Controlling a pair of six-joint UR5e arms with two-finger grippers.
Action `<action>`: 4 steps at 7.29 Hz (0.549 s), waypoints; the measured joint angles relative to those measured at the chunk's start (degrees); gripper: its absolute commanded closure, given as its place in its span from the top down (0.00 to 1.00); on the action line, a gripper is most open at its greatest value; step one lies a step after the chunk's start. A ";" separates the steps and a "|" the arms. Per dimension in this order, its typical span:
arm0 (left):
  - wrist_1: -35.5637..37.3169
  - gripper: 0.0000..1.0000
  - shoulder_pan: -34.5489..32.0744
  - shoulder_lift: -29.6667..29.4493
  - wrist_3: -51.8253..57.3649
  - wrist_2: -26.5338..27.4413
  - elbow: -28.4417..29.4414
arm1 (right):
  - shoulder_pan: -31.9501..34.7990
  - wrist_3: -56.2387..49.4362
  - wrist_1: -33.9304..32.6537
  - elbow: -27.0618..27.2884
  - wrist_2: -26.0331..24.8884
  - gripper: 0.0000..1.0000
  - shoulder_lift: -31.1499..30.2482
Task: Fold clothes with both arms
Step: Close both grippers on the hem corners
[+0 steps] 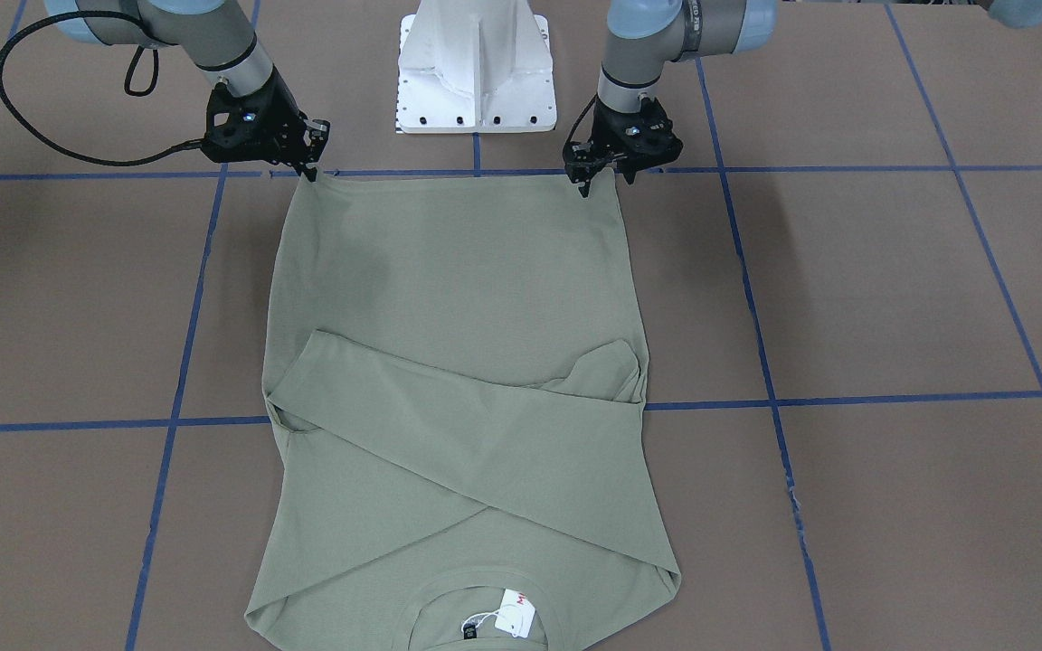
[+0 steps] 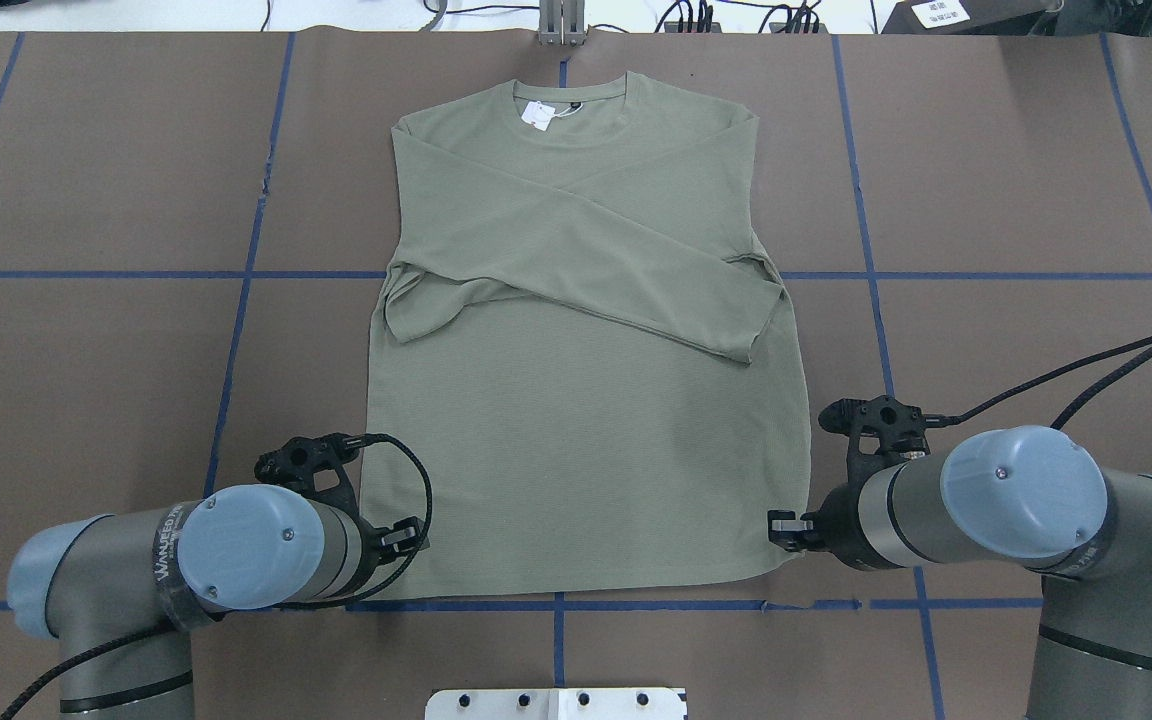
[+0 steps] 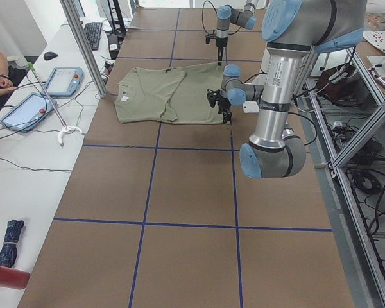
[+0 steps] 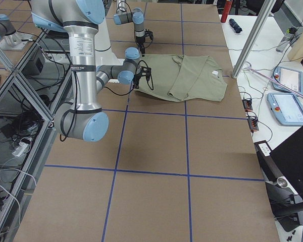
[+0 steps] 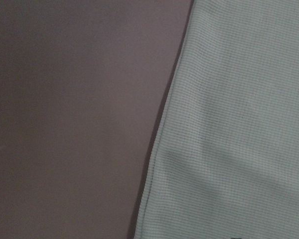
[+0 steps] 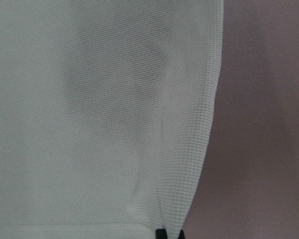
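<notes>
We log one sage-green knit long-sleeved shirt (image 1: 458, 271), hem corners at the brown counter's (image 1: 847, 289) robot-side edge for lifting: left hand (image 1: 609, 181) open, right hand (image 1: 308, 167) closed on the shirt.

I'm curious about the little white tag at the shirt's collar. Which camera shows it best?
The exterior front-facing view: the hang tag is nearest and largest there. The overhead view shows it small, the side views show a speck, and the wrist cameras show only shirt fabric and bare table.

shirt (image 5: 239, 99): knit, fills right | side edge slants down-left | dim band, perhaps a crease | table (image 5: 65, 114): left
</notes>
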 measured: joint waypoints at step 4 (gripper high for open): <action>0.04 0.55 1.45 1.02 -0.03 -0.05 -0.02 | 0.30 0.00 0.11 0.48 0.22 0.00 0.01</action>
